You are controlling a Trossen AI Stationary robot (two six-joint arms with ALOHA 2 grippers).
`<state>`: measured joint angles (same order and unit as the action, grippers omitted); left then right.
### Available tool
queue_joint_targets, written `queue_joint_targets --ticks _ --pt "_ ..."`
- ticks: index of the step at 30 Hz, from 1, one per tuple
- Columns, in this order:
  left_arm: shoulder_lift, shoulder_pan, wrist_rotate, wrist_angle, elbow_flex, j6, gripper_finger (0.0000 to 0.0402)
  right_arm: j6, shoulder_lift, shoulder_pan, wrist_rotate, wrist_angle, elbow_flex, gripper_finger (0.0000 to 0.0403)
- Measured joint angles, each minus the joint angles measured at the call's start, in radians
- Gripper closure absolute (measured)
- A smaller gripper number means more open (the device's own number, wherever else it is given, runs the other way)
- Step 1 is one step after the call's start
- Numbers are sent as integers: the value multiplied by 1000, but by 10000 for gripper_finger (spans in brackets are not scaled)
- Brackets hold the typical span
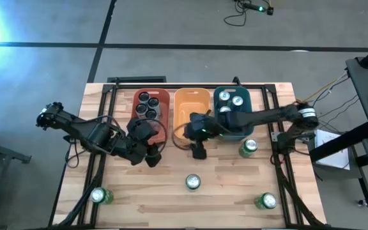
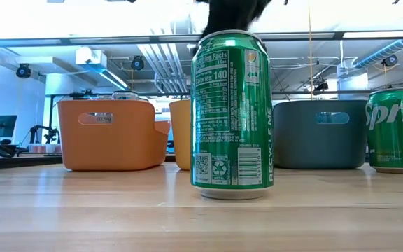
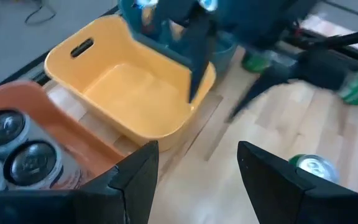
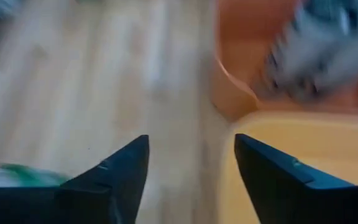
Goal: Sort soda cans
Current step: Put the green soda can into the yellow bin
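Three tubs are ranged along the 12 o'clock edge of the worktop (image 1: 171, 204): a red tub (image 1: 163, 96) holding four black cans (image 1: 148, 106), an empty yellow tub (image 1: 191, 102), and a teal tub (image 1: 255, 102) in which silver can tops (image 1: 233, 101) are seen. Four green cans stand loose: one at centre (image 1: 192, 183), one at 3 o'clock just beside the teal tub (image 1: 248, 147), one at 5 o'clock (image 1: 266, 202), one at 7 o'clock (image 1: 100, 195).

The left pincer (image 1: 152, 158) is held over the worktop just in front of the red tub, fingers (image 3: 135, 180) spread wide, nothing between them. The right pincer (image 1: 198, 152) is held in front of the yellow tub, fingers (image 4: 120, 177) likewise wide and empty, well apart from every loose can
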<state>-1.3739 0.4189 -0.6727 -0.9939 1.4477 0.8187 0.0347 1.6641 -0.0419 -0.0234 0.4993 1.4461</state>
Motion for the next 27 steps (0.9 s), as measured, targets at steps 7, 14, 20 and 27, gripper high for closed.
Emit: queue_joint_targets --ticks 7,14,20,27 --pt "1 31 -104 87 14 -127 196 -170 -103 -186 95 9 5 98" --pt "1 25 -77 302 18 -329 171 -401 -61 -406 291 43 4 24" --pt "-4 33 -42 256 142 -338 132 -441 24 -438 319 38 3 4" --pt "-6 84 3 -19 317 -187 109 -452 113 -432 309 43 2 3"
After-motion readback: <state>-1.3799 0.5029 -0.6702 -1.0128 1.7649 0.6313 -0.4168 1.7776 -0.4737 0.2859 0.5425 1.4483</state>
